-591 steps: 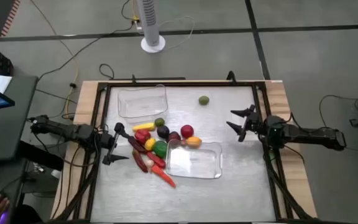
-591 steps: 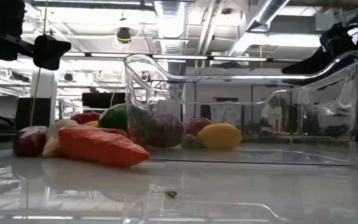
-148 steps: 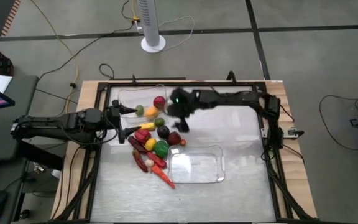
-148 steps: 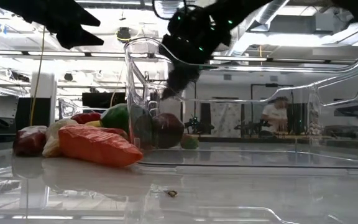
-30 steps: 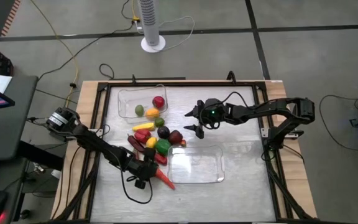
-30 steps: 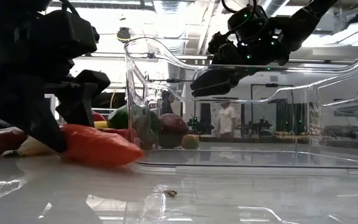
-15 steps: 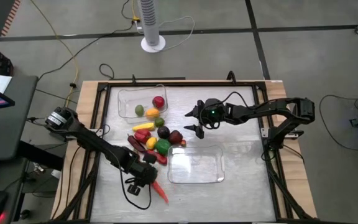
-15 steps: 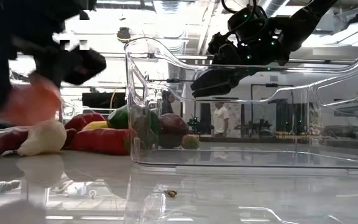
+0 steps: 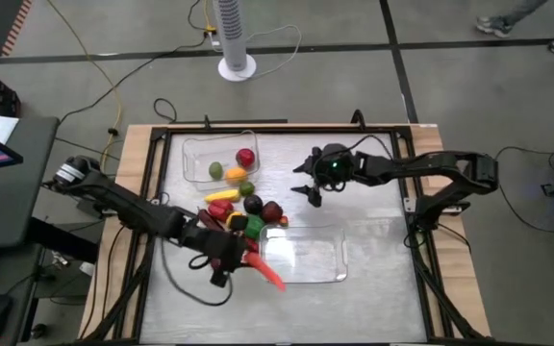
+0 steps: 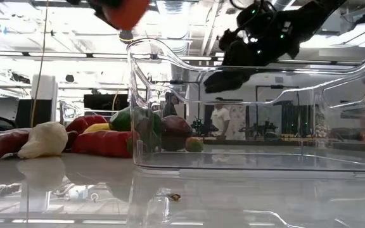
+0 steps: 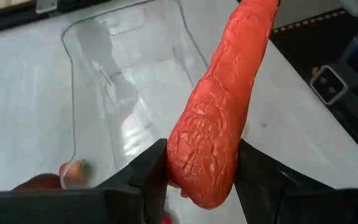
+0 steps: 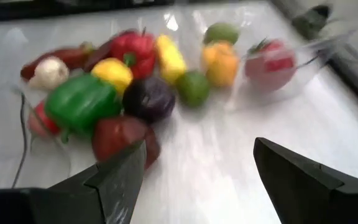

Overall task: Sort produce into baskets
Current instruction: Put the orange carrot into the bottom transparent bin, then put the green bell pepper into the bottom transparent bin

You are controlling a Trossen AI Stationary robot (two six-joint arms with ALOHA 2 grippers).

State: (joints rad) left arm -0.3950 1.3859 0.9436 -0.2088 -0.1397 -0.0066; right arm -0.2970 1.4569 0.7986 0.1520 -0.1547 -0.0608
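Note:
My left gripper point(image 9: 242, 259) is shut on an orange carrot point(image 9: 269, 275), held in the air at the near-left corner of the near clear basket point(image 9: 342, 255). In the low view the carrot point(image 10: 124, 9) hangs high above the table. The rest of the produce lies in a pile point(image 9: 246, 216) between the two baskets. The far basket point(image 9: 187, 161) holds a red, a green and an orange piece. My right gripper point(image 9: 307, 183) hovers open to the right of the pile, with nothing between its fingers point(image 12: 114, 180). My left gripper pinches the carrot's thick end point(image 11: 201, 177) between its two fingers point(image 11: 148, 177), one on each side. The carrot runs on past the fingertips in line with them, its thin tip point(image 11: 260, 9) pointing away. It is lifted clear of the table, over the near basket's edge.
On the table by the pile lie a white garlic point(image 10: 43, 139), a dark red long piece point(image 10: 2, 144) and a green pepper point(image 9: 250, 228). A black frame point(image 9: 258, 127) borders the table. A person point(image 10: 220, 123) stands in the room behind.
My left gripper has lifted the carrot off the table, from beside the pile, high into the air and carried it toward the near basket. The rest of the pile has stayed put. My right gripper has moved well to the left, toward the middle of the table.

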